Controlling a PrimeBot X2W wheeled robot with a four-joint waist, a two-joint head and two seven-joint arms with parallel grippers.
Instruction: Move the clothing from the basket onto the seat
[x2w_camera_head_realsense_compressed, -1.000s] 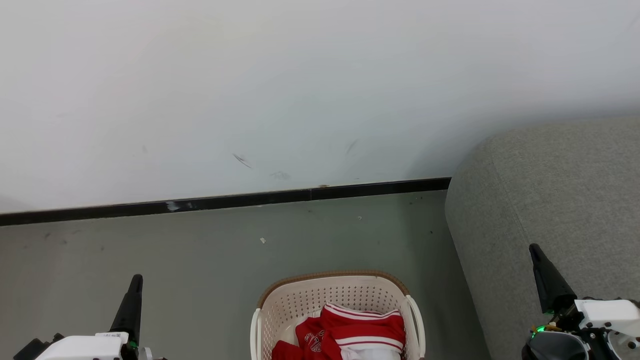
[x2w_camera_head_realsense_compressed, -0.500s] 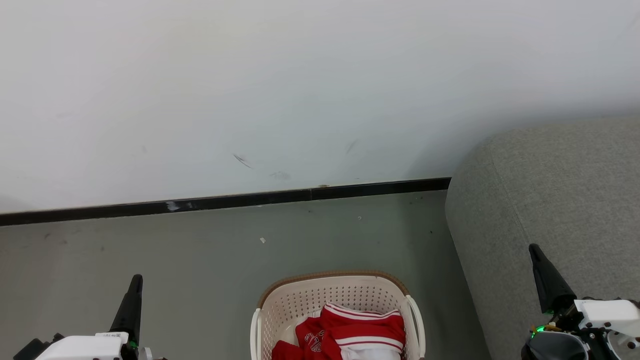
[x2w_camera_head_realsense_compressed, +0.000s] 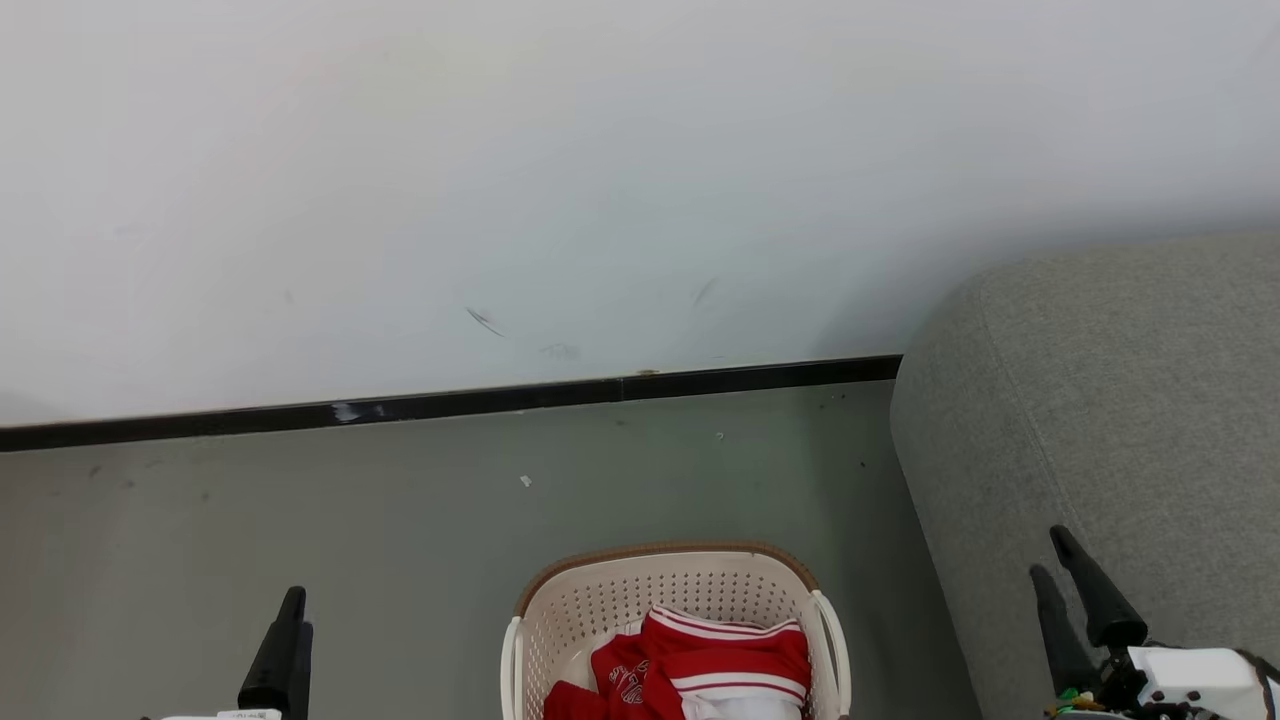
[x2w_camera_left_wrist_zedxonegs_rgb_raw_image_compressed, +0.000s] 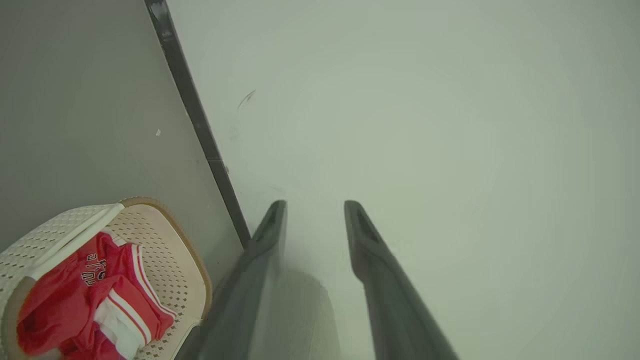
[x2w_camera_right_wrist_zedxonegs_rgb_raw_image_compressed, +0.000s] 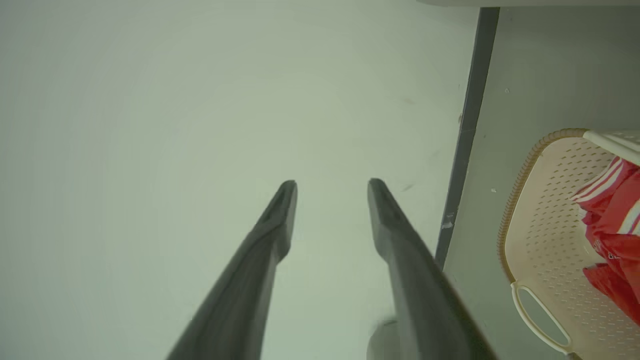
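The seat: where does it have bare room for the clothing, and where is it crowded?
The seat shows bare grey fabric from its rounded corner near the skirting board down to the right gripper. The floor between skirting board and basket is bare too. Crowded: inside the basket, where the clothing lies bunched.

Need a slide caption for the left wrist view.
Left gripper open and empty before the wall, basket of red clothing at lower left.
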